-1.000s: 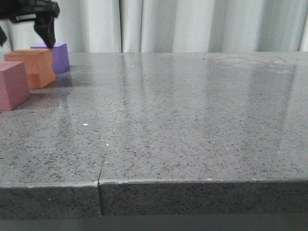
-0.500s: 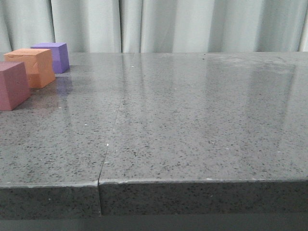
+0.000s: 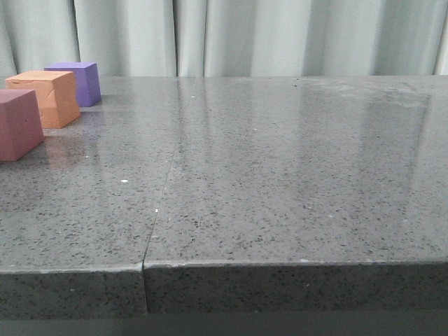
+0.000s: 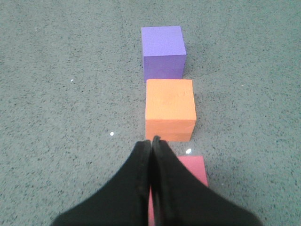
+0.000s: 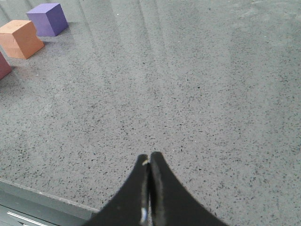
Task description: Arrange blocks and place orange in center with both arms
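Observation:
Three foam blocks stand in a row at the table's far left: the purple one [image 3: 78, 82] farthest back, the orange [image 3: 49, 96] in the middle, the pink-red one [image 3: 17, 123] nearest. In the left wrist view the same row shows as purple [image 4: 162, 51], orange [image 4: 170, 108] and pink-red [image 4: 194, 170]. My left gripper [image 4: 152, 140] hangs above the row, shut and empty, its fingers covering part of the pink-red block. My right gripper [image 5: 149, 156] is shut and empty above the table's near edge, far from the blocks [image 5: 19, 38]. Neither gripper shows in the front view.
The grey speckled table [image 3: 280, 175] has a seam [image 3: 157, 210] running front to back. Its front edge [image 3: 280, 264] is close to the camera. Pale curtains [image 3: 266, 35] hang behind it.
Earlier a black gripper hung over the purple block at the front view's upper left; it has left that view since. The blocks have not moved.

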You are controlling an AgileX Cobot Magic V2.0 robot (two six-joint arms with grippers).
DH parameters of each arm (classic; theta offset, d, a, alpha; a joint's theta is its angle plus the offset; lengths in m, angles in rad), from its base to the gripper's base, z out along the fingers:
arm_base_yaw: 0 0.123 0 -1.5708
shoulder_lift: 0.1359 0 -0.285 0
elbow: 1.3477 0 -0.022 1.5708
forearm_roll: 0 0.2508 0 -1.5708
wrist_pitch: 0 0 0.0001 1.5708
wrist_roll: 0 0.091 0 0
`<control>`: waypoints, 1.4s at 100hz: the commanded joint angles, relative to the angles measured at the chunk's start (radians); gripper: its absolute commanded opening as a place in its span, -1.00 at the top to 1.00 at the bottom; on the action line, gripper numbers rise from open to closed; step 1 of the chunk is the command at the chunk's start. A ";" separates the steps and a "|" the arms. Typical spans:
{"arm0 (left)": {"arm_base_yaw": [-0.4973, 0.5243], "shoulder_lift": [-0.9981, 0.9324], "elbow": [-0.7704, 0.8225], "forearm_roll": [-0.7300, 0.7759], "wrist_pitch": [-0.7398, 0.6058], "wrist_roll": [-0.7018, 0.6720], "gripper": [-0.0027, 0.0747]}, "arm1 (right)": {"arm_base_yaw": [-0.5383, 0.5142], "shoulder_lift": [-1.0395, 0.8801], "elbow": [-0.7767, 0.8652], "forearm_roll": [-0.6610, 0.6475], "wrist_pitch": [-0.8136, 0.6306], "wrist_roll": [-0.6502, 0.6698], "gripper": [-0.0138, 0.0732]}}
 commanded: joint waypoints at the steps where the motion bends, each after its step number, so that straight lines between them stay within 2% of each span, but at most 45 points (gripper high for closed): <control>1: -0.001 -0.066 0.008 0.010 -0.072 -0.011 0.98 | -0.002 0.007 -0.026 -0.011 -0.078 -0.010 0.84; 52: -0.001 -0.378 0.226 -0.058 -0.065 -0.011 0.98 | -0.002 0.007 -0.026 -0.011 -0.078 -0.010 0.84; 68: -0.001 -0.450 0.293 -0.058 -0.001 -0.011 0.98 | -0.002 0.007 -0.026 -0.011 -0.078 -0.010 0.84; 107: -0.001 -0.605 0.467 -0.018 0.006 -0.013 0.98 | -0.002 0.007 -0.026 -0.011 -0.078 -0.010 0.84; 127: 0.008 -0.666 0.561 0.037 -0.183 0.000 0.98 | -0.002 0.007 -0.026 -0.011 -0.078 -0.010 0.84; 135: 0.040 -0.693 0.598 0.020 -0.273 0.079 0.98 | -0.002 0.007 -0.026 -0.011 -0.078 -0.010 0.84; 140: 0.074 -0.716 0.628 -0.041 -0.337 0.157 0.98 | -0.002 0.007 -0.026 -0.011 -0.078 -0.010 0.84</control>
